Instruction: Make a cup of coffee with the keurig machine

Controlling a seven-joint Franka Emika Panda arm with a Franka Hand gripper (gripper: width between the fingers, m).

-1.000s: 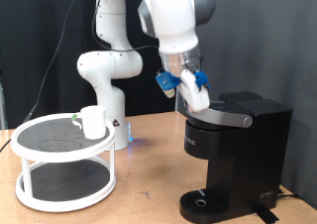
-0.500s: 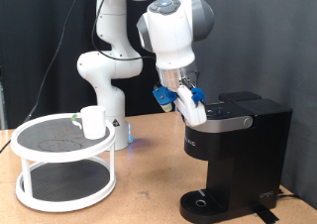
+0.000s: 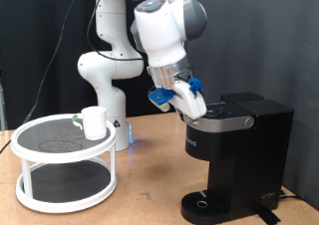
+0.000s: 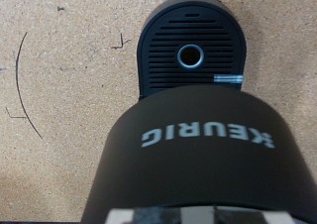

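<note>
Currently gripper sits just above-left of coffee maker lid — grip state unclear; cup well off, on white stand.

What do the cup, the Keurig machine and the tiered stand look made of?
Cup: glossy white, probably ceramic.
Keurig machine: matte black, likely plastic; the wrist view shows a moulded slotted drip tray.
Stand: white, thin rims and legs, dark shelves; metal or plastic, unclear.
Hand: at the machine's lid.
</note>
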